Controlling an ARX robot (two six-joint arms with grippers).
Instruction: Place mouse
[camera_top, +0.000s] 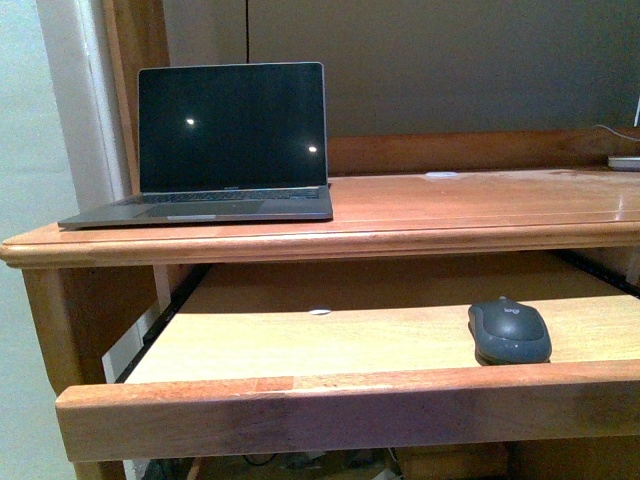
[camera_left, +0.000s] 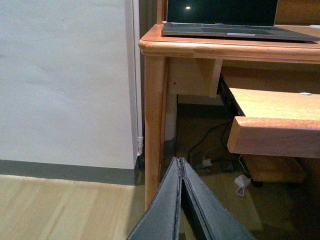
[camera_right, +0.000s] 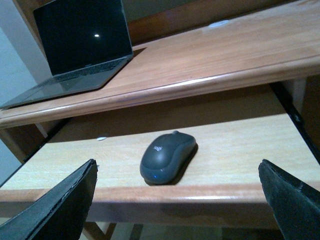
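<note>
The dark grey mouse (camera_top: 509, 331) lies on the pulled-out keyboard tray (camera_top: 300, 345) near the tray's front edge, right of centre. In the right wrist view the mouse (camera_right: 167, 157) sits just beyond my right gripper (camera_right: 177, 167), whose jaws are wide open and empty, in front of the tray's front edge and apart from the mouse. My left gripper (camera_left: 180, 161) is shut and empty, low beside the desk's left leg (camera_left: 155, 125). Neither arm shows in the front view.
An open laptop (camera_top: 225, 145) with a dark screen stands on the desk top (camera_top: 480, 205) at the left. A white object (camera_top: 625, 162) lies at the desk's far right. Cables and a white adapter (camera_left: 241, 181) lie on the floor under the desk.
</note>
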